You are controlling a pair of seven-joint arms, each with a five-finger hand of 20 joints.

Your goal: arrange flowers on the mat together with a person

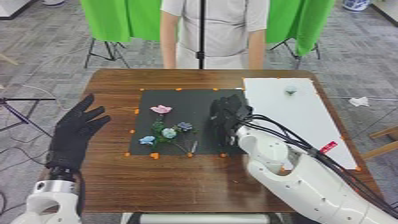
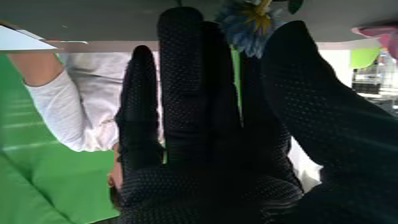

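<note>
My left hand (image 1: pixel 80 131) is open with straight fingers over the table's left side. My right hand (image 1: pixel 231 114) stands over the right part of the black mat (image 1: pixel 202 96). On the mat lie a pink flower (image 1: pixel 161 109), a dark bluish flower (image 1: pixel 185 126), a pale flower (image 1: pixel 169 133) and a light blue flower (image 1: pixel 147 140), left of the right hand. In the right wrist view, the right hand (image 2: pixel 209 187) has straight fingers; a blue flower (image 2: pixel 246 26) shows by the thumb's tip, pinched between the fingertips. A pink flower (image 2: pixel 384 34) is farther off.
A white sheet (image 1: pixel 274 107) covers the table's right part, with a small pale object (image 1: pixel 290 90) near its far end and a red label (image 1: pixel 329 147) near its right edge. Orange tape pieces edge the mat. Brown wood (image 1: pixel 178 185) lies between mat and near edge.
</note>
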